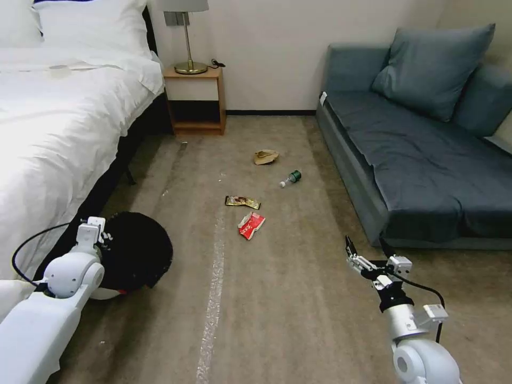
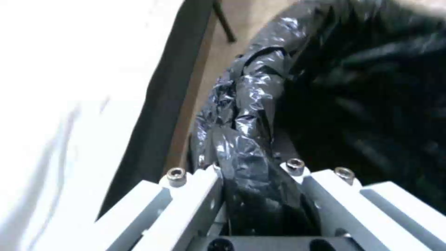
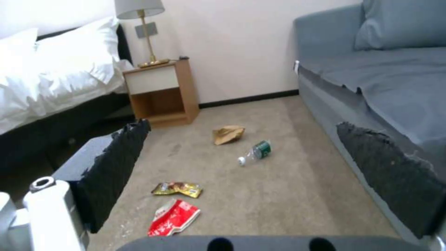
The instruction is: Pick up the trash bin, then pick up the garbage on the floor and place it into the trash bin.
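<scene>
The trash bin, white with a black bag over its rim, leans by the bed at lower left. My left gripper is shut on its bagged rim, one finger on each side. On the floor ahead lies the garbage: a red-and-white wrapper, a gold-brown wrapper, a green bottle and a crumpled tan paper bag. My right gripper hovers open at lower right, well short of the litter, with nothing between its fingers.
A white bed runs along the left. A wooden nightstand with a lamp stands at the far wall. A blue-grey sofa lines the right side. The carpet strip between bed and sofa is open around the litter.
</scene>
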